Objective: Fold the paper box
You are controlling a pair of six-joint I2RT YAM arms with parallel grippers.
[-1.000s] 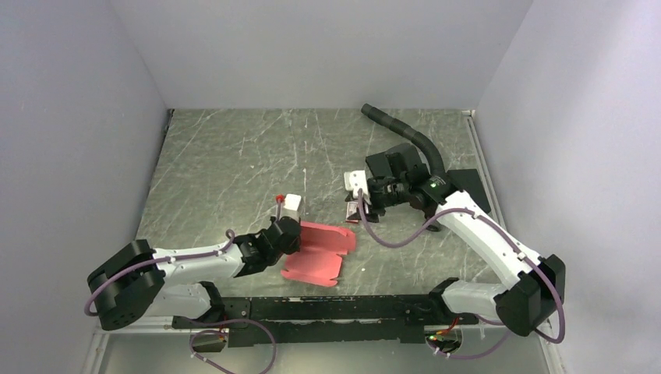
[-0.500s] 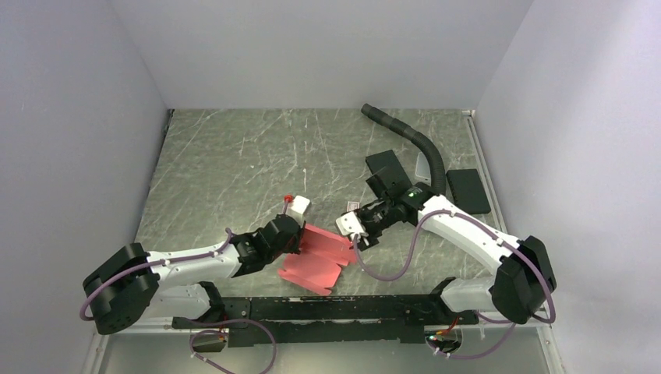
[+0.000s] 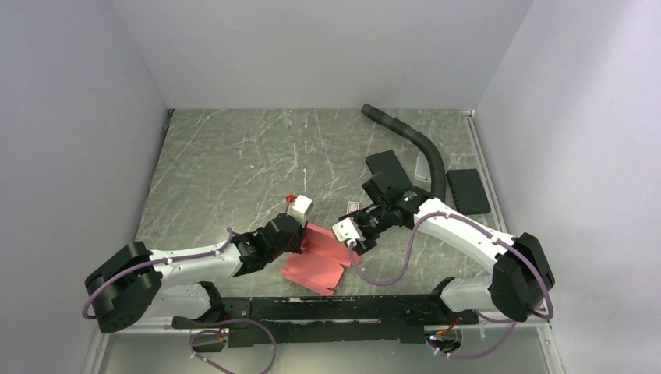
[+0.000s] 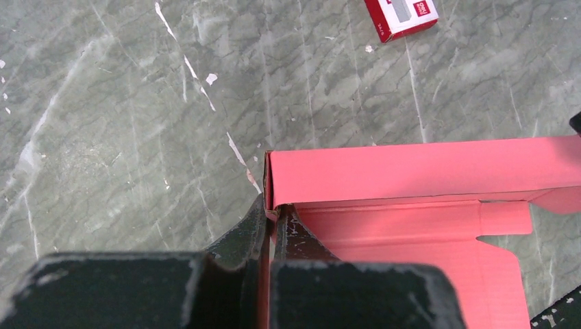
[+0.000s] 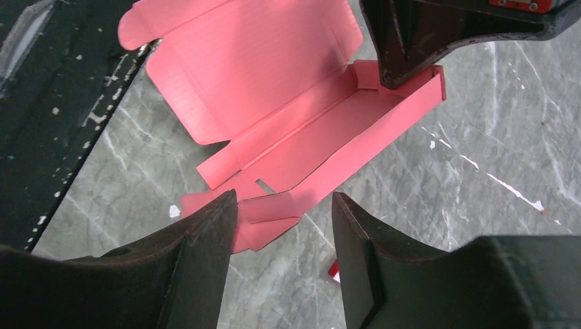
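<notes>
Currently the paper box [image 3: 316, 261] lies on the table [image 3: 234, 156] close to its near edge, between the two arms. One long wall stands raised on the far side. The wide lid panel with its rounded tabs lies flat on the near side.

Left gripper [image 4: 273, 212]: closed on the left end corner of the raised wall, with the thin card pinched between its fingers. It serves as the anchor.

Right gripper [image 5: 284, 205]: jaws apart, holding nothing. It hovers over the right end of the box, and the small end flap [image 5: 270, 209] shows between its fingers.

The step in hand appears to be folding that end flap.

1. Lower the right gripper until the flap alone sits between the fingers. Keep the long wall and the floor panel out of the bite.
2. Close lightly. Thin card probably creases wherever it is squeezed hard.
3. Turn the flap about its scored line, not across it.
4. Hold the left grip firm, so that the box does not slide toward the right.

Risk: a pull away from the anchor may tear the pinched corner or flatten the raised wall.

A small red-and-white card [image 4: 401, 14] lies well apart on the far side and plays no part.
</notes>
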